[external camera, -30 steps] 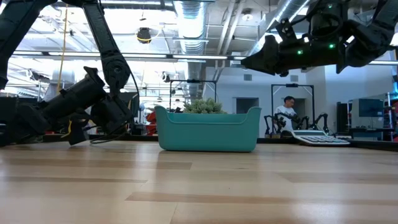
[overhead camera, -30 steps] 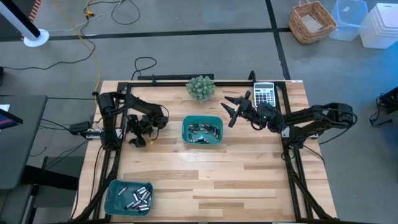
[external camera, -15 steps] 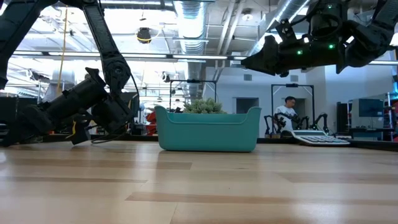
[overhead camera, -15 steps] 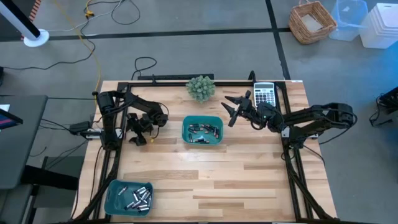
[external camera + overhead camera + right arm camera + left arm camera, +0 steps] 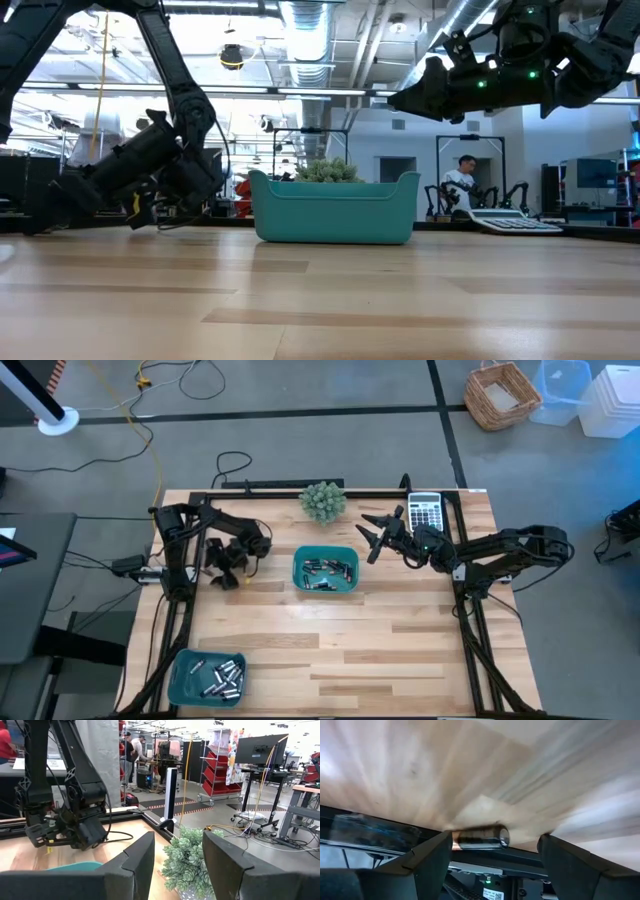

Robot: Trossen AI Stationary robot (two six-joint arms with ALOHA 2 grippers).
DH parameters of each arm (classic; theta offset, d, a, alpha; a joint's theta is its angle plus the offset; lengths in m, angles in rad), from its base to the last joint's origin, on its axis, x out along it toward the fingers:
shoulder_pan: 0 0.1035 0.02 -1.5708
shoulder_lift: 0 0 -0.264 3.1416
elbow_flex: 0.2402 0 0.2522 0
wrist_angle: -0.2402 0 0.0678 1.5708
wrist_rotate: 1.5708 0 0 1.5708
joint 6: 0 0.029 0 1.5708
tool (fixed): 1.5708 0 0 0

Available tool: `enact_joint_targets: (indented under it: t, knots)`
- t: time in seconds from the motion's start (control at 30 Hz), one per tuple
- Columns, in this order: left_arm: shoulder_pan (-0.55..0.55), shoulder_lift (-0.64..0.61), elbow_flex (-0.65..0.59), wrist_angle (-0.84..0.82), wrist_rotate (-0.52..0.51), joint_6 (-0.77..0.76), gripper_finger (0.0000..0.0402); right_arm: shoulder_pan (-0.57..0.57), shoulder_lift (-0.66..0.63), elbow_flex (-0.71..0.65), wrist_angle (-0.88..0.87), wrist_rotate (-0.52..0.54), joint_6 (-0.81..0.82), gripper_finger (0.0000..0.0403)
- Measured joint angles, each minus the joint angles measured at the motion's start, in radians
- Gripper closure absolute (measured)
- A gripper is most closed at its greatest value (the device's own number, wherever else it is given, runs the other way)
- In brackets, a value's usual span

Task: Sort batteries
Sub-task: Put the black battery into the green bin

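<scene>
High view: My left gripper (image 5: pixel 222 573) sits low over the table (image 5: pixel 330 650) at its left side, fingers spread, just left of the teal tray (image 5: pixel 325 569) at the middle, which holds a loose heap of batteries (image 5: pixel 326 572). My right gripper (image 5: pixel 376 536) hovers right of that tray, jaws apart and holding nothing, near the calculator (image 5: pixel 426 512) at the far right edge. A small plant (image 5: pixel 323 500) stands at the far edge. A second teal tray (image 5: pixel 207 675) at the near left corner holds more batteries (image 5: pixel 222 676).

Low view: My left gripper (image 5: pixel 45 205) lies almost on the wood at the left; my right gripper (image 5: pixel 405 100) hangs high above the central tray's right end.

Left wrist view: My two fingers (image 5: pixel 427 865) stand wide apart over the planks; a single battery (image 5: pixel 480 836) lies on its side on the table between them, ungripped.

Right wrist view: My fingers (image 5: pixel 140 865) are parted and empty, the plant showing between them and my left arm (image 5: pixel 65 810) beyond.
</scene>
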Motion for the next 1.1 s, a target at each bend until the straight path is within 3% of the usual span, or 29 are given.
enact_joint_targets:
  t: [0.67, 1.1]
  knots:
    - [0.047, -0.003, 0.035, -0.005, -0.028, 0.031, 0.0116, 0.0, 0.0, 0.0, 0.0, 0.0, 0.0, 0.0222]
    - [0.079, -0.002, 0.031, 0.012, -0.043, 0.025, 0.0273, 0.0, 0.0, 0.0, -0.001, 0.0, 0.0, 0.0222]
